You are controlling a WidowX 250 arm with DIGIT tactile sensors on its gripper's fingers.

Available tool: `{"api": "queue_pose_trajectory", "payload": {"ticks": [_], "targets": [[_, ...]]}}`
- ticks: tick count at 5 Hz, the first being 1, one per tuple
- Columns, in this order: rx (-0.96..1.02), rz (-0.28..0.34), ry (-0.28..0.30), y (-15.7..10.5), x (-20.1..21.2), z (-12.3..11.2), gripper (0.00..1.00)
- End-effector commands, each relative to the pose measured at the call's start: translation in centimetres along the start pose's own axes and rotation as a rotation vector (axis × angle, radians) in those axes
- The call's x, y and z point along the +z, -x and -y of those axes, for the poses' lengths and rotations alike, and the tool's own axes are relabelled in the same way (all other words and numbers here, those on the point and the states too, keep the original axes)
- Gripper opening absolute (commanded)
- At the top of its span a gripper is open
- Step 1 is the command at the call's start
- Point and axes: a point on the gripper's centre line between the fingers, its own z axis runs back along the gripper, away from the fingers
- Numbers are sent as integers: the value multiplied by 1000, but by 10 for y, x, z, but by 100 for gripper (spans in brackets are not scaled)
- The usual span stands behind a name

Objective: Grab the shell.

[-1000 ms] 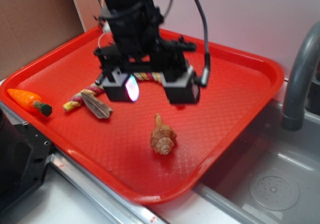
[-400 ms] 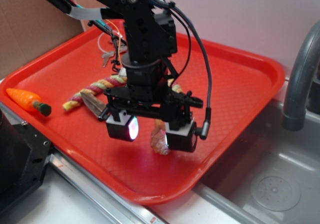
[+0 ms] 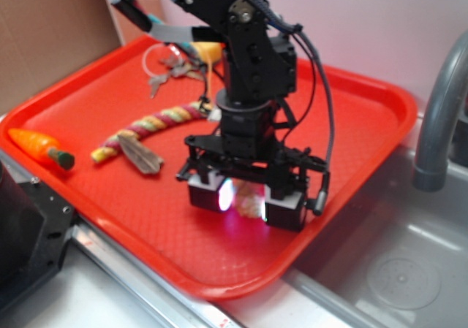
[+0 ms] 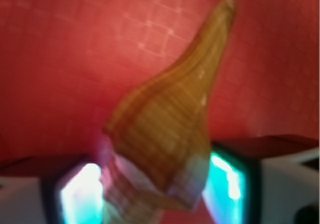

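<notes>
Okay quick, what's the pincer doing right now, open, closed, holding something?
Pincer: down on the tray, fingers either side of the shell; a firm hold can't be told.

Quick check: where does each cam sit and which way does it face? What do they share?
Exterior: off the robot, above the tray's near corner, looking down across it; shows the arm and end effector low on the tray.
Wrist: on the end effector, looking down at the tray; only its two lit pads show.
Shared: the shell, between the pads in both, and the red tray.
</notes>
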Motion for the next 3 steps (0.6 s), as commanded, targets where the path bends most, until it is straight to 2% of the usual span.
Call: {"api": "queue_pose_trajectory", "payload": {"ticks": [1,2,3], "targets": [[-341,215,79,-8,65,-7,0],[-403,357,-1,-7,119,-31,0],[-556,308,-33,-15,170,-62,0]]}}
